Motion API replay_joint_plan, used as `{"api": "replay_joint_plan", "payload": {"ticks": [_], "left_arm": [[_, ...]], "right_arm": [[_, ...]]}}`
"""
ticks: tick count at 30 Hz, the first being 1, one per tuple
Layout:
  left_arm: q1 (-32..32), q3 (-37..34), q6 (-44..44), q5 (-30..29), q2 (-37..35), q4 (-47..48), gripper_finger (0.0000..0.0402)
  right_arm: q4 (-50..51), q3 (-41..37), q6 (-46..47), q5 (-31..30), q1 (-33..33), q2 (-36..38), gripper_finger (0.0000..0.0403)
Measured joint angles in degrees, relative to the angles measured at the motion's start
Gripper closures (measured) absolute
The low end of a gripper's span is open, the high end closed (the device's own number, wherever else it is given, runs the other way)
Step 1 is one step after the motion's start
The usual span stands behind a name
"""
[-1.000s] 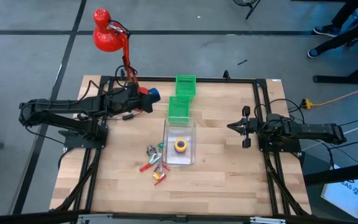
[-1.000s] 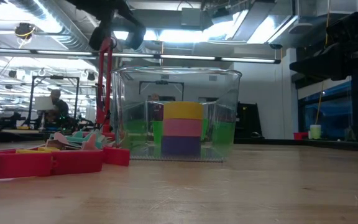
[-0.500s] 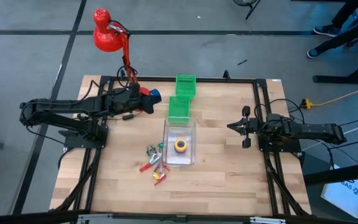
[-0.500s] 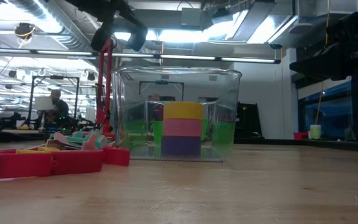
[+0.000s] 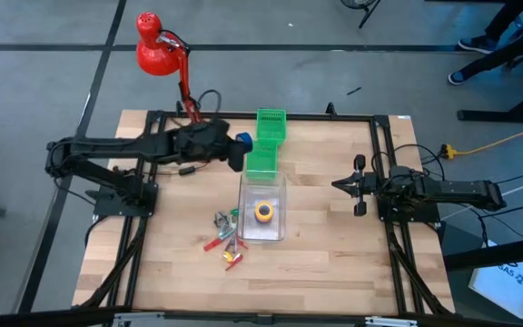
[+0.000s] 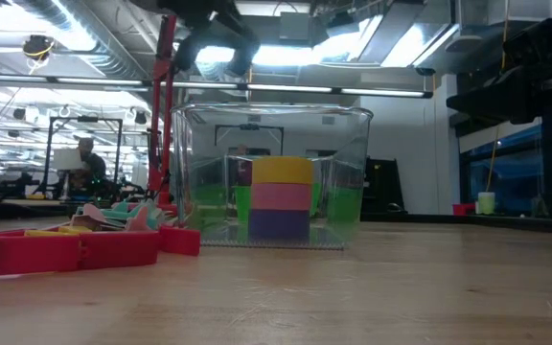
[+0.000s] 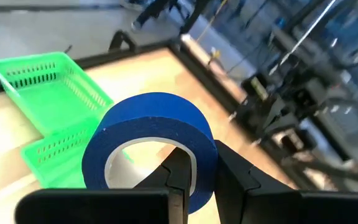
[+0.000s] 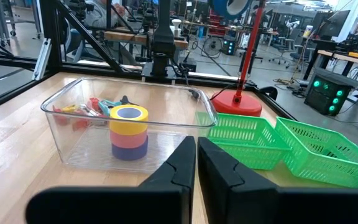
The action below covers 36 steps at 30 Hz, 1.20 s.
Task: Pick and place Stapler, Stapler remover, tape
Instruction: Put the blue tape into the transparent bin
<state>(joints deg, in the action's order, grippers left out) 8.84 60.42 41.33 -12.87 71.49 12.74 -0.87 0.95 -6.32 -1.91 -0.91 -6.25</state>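
Note:
My left gripper (image 5: 236, 147) is shut on a blue roll of tape (image 7: 143, 127) and hangs in the air beside the nearer green basket (image 5: 262, 160), on its left. A clear box (image 5: 261, 207) at the table's middle holds a stack of tape rolls (image 6: 280, 196), yellow on pink on blue, resting on the box floor. A red stapler (image 6: 70, 251) lies flat on the table left of the box, among small red and grey pieces (image 5: 225, 238). My right gripper (image 5: 338, 184) waits shut over the table's right side. My left gripper pinches the blue roll's wall (image 7: 201, 157), with one finger (image 7: 180, 175) inside the roll's hole and the other (image 7: 232, 177) outside. The fingers come from the table's left, slanting a little downward. The roll is lifted clear of the table, its hole tilted upward.
Two green baskets (image 5: 271, 125) stand at the table's far middle, one behind the other. A red desk lamp (image 5: 157, 50) rises from the far left corner, its pole close to my left arm. Bare wood lies in front of the box and to its right.
My left gripper has swung toward the table's right edge, carrying the blue roll from near the lamp's base to the nearer green basket. Its wrist has rolled a little. It stays shut on the roll.

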Motion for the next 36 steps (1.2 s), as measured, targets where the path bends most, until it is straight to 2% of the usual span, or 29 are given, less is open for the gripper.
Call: {"api": "replay_joint_plan", "payload": {"ticks": [5, 11, 18, 21, 29, 36], "left_arm": [[0.0, 6.9, -2.5, 4.8, 8.0, 5.6, 0.0364], [-0.2, 13.0, -1.2, 10.3, 17.1, 10.9, 0.0364], [-1.8, 22.4, -0.2, 22.0, 25.6, 21.6, 0.0364], [-2.5, 27.4, -2.5, 25.1, 28.7, 26.4, 0.0364], [-4.8, 38.3, -7.5, 25.8, 36.4, 39.2, 0.0364], [-8.0, 41.1, -9.6, 24.6, 40.4, 40.1, 0.0364]], "right_arm": [[0.0, 0.0, 0.0, 0.0, 0.0, 0.0, 0.0382], [0.0, 0.0, 0.0, 0.0, 0.0, 0.0, 0.0382], [0.0, 0.0, 0.0, 0.0, 0.0, 0.0, 0.0382], [0.0, 0.0, 0.0, 0.0, 0.0, 0.0, 0.0382], [0.0, 0.0, 0.0, 0.0, 0.0, 0.0, 0.0382], [0.0, 0.0, 0.0, 0.0, 0.0, 0.0, 0.0382]]}}
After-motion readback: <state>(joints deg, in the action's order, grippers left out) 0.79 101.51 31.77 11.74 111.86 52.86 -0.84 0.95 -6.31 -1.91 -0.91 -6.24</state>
